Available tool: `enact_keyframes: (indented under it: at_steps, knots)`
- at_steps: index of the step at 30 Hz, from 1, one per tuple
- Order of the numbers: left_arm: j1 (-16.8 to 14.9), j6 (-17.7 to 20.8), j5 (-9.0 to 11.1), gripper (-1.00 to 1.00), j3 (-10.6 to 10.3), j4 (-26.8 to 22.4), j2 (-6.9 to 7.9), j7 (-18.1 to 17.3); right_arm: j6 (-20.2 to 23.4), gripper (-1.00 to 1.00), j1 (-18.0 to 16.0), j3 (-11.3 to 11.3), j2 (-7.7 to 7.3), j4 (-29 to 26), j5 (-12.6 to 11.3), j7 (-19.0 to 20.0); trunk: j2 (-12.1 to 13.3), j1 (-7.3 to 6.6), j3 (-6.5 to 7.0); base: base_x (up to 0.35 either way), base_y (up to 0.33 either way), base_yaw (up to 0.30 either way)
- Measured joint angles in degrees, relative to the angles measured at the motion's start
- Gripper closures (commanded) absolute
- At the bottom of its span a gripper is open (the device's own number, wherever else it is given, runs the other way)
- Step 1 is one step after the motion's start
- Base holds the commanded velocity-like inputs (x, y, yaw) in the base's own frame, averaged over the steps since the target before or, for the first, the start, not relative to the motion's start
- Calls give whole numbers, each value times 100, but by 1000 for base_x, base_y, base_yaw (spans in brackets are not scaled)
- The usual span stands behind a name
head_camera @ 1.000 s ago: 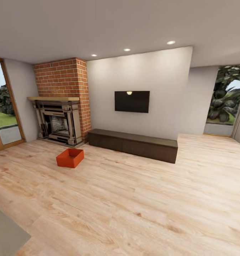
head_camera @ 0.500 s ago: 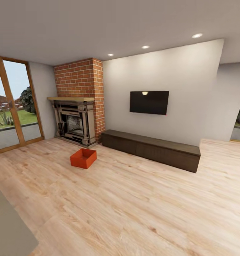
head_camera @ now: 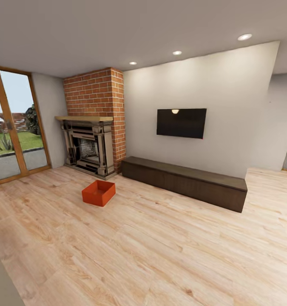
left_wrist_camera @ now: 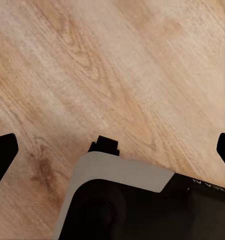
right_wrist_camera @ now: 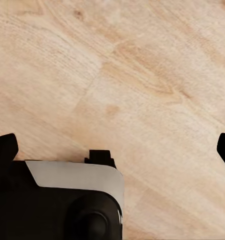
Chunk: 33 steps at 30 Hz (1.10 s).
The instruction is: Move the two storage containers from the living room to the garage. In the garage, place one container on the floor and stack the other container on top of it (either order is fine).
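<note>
- One storage container (head_camera: 98, 193) is in sight — an orange-red open-top bin sitting upright on the light wood-plank floor (head_camera: 160, 255), in front of the fireplace (head_camera: 89, 146) and near the left end of the long dark bench (head_camera: 183, 182). It touches neither.
- Count: one bin where the task calls for two; one bench, one wall-mounted TV (head_camera: 181, 123), one brick chimney (head_camera: 95, 91), three ceiling lights.
- Handling, as a judgement: the bin looks like stiff, thin-walled plastic and is empty, so probably light; smooth sides may slip. The rim of a wall seems the best place to pinch, or both arms on opposite walls.
- Left gripper (left_wrist_camera: 112, 150): fingertips stand far apart at the edges of its wrist view, over bare planks — spread wide, holding nothing.
- Right gripper (right_wrist_camera: 112, 150): likewise spread wide and empty above the wood.
</note>
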Motion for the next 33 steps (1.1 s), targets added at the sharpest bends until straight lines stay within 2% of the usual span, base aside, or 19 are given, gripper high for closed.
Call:
enact_keyframes:
  at_steps: [15, 33]
  knots:
    - [0, 4, -1, -100, 0, 0, 1, 0, 5, -100, 0, 8, 29, 0, -27, -40, 0, 0, 0, 330, 0, 3]
    - [1, 1, 0, -100, 0, -1, 2, 0, 2, -100, 0, -47, 0, 0, -49, -41, 0, 0, 0, 330, 0, 253]
